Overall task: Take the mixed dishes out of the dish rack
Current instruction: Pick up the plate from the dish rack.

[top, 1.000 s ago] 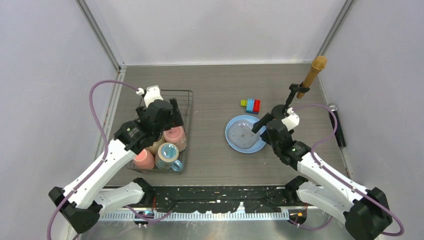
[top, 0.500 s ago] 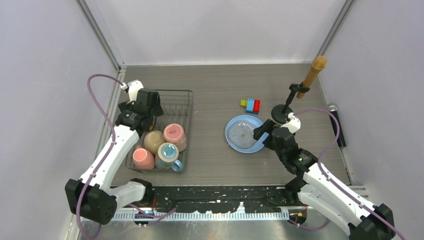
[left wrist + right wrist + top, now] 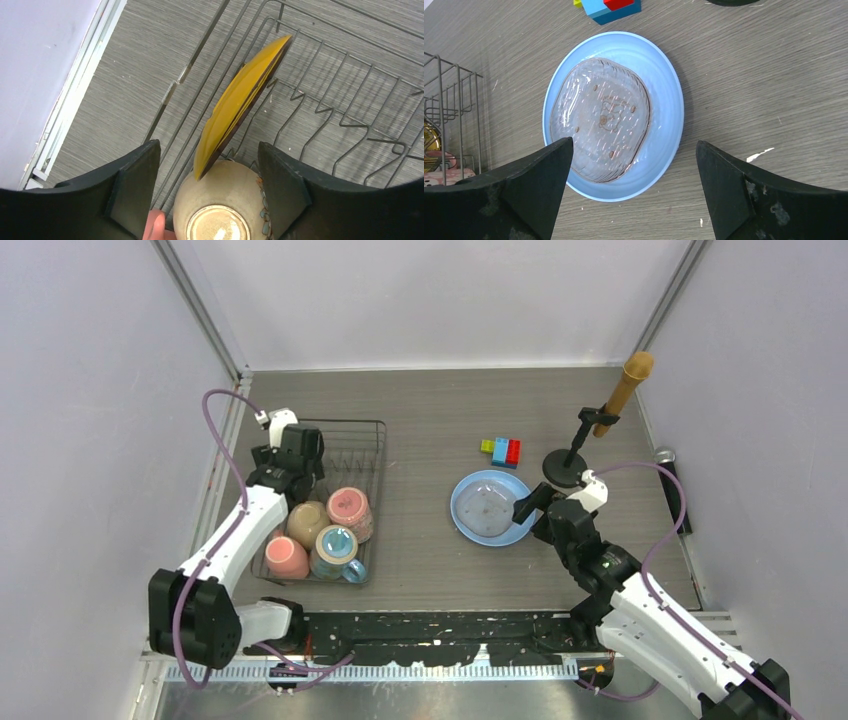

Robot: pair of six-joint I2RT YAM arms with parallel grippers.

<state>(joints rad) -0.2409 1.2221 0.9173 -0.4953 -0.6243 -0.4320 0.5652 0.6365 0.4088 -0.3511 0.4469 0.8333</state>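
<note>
The black wire dish rack holds an upturned beige-white bowl, a pink patterned mug, a pink cup and a blue mug. My left gripper is open over the rack's far left part. In the left wrist view it straddles the low edge of the yellow plate, which stands on edge, and the bowl. My right gripper is open and empty beside the light blue plate. The plate carries the clear glass bowl.
Coloured toy bricks lie beyond the blue plate. A black stand with a wooden handle is at the far right. A dark tool lies along the right edge. The rack's corner shows in the right wrist view.
My left gripper has moved from the rack's middle to its far left side, over the yellow plate. My right gripper has drawn back a little from the blue plate.
</note>
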